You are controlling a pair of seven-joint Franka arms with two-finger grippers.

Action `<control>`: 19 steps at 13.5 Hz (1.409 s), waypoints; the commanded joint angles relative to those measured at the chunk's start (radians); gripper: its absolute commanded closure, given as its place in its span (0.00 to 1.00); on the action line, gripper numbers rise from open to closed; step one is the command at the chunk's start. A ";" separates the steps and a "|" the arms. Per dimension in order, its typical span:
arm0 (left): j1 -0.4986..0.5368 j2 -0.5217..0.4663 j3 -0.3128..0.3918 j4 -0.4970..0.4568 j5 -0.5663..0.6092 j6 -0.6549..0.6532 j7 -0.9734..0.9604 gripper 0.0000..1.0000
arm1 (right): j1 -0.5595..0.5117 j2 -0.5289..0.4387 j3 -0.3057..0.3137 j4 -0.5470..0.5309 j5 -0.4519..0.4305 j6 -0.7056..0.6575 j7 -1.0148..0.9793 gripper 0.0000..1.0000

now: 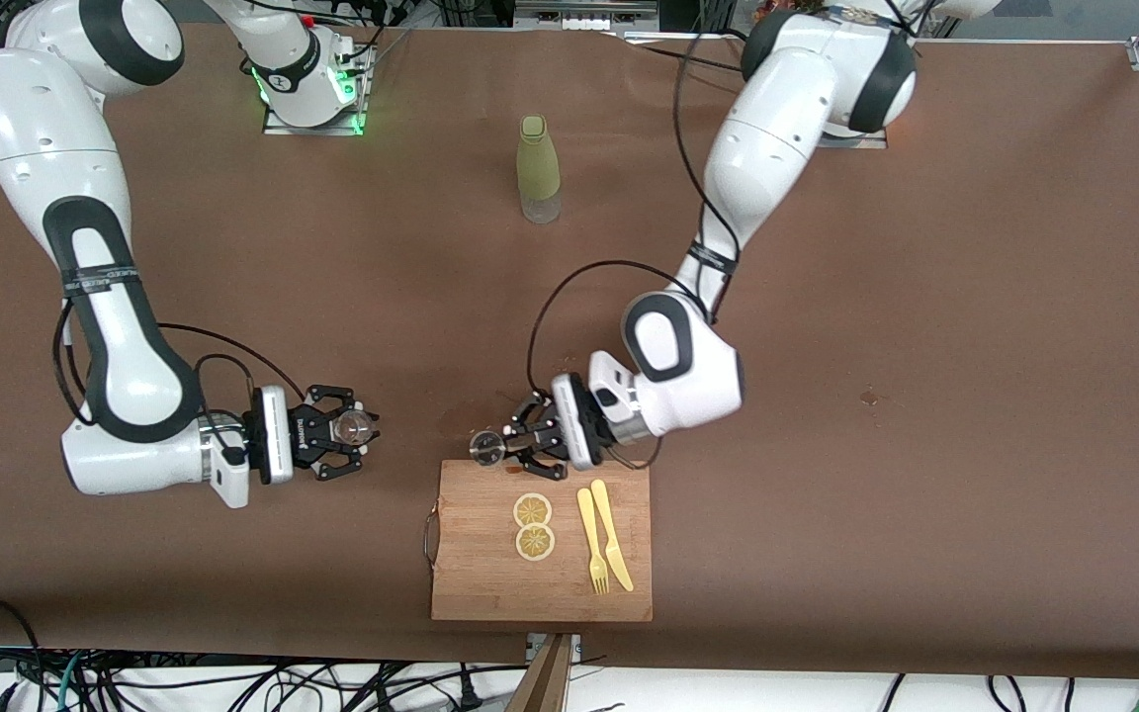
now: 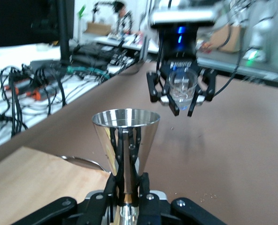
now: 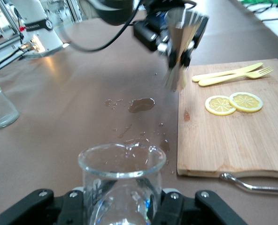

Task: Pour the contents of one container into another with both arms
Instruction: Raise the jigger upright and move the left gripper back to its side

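At inspection, the left end effector (image 1: 518, 442) was clamped on the waist of a polished steel double-cone jigger (image 1: 485, 447), held upright over the worktop edge of the rectangular wooden cutting board (image 1: 490, 583). The right end effector (image 1: 350, 432) was closed around a small clear glass beaker (image 1: 352, 427), also upright, over the brown worktop (image 1: 925, 396) toward the right arm's end and well apart from the jigger. In the judgement of this report, the pouring was over and the vessels were being drawn apart. Good practice is to bring the pouring rim just above the receiving mouth before tilting, tilt slowly, and hold the receiver level. Wet patches (image 3: 141, 104) on the worktop beside the board warned of spillage. Two lemon slices (image 1: 533, 525) and a yellow plastic knife and fork (image 1: 604, 536) lay on the board.
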 commanded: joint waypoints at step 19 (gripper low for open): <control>0.613 -0.037 0.168 -0.184 0.575 -1.209 0.875 1.00 | -0.002 0.015 -0.449 -0.341 0.632 -0.132 -0.627 0.72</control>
